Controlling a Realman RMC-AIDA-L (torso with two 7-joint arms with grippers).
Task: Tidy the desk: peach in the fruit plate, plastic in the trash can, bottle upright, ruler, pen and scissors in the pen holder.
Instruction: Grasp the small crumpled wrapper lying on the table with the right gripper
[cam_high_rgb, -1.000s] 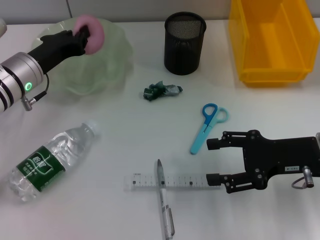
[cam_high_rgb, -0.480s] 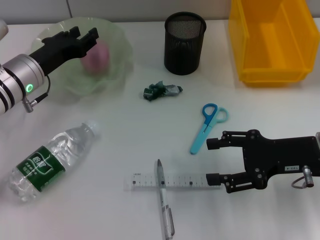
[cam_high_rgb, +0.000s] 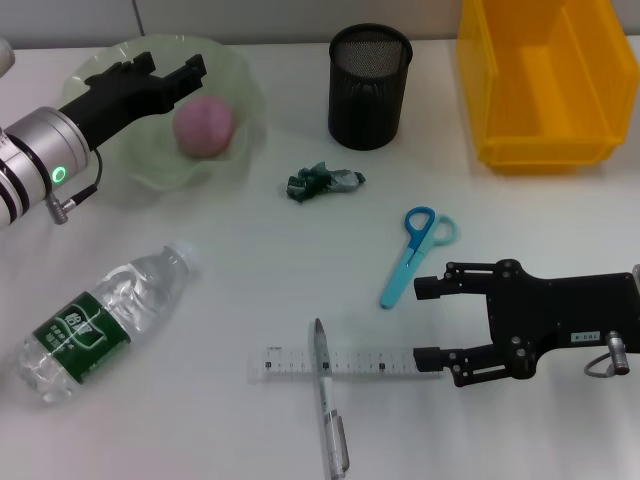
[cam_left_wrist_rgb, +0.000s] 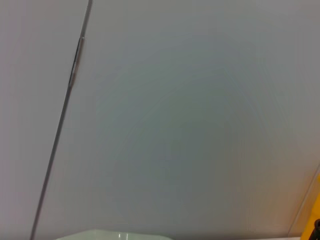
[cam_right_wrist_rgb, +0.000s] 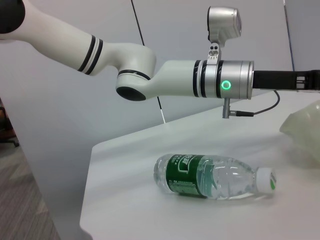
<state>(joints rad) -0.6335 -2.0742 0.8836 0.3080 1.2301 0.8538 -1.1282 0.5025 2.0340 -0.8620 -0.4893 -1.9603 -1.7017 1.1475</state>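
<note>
Upper left of the head view: left gripper (cam_high_rgb: 170, 72) over the pale green fruit plate (cam_high_rgb: 235, 75), fingers spread apart and holding nothing. Just right of those fingers, pink peach (cam_high_rgb: 205, 126) lying inside the plate, apart from the gripper. Lower left: bottle (cam_high_rgb: 98, 322) on its side on the white desk (cam_high_rgb: 250, 250), green label up, cap pointing toward the upper right; seen in the right wrist view too, lying flat under the left arm. Centre: crumpled green plastic (cam_high_rgb: 323, 181) on the desk, below the black mesh pen holder (cam_high_rgb: 369, 87). Bottom centre: clear ruler (cam_high_rgb: 340, 363) lying crosswise, pen (cam_high_rgb: 329, 412) laid across it. Right of centre: blue scissors (cam_high_rgb: 414, 250), closed, flat on the desk. Lower right: right gripper (cam_high_rgb: 428, 322), fingers apart and empty, one fingertip at the ruler's end. Upper right: yellow trash can (cam_high_rgb: 545, 85).
</note>
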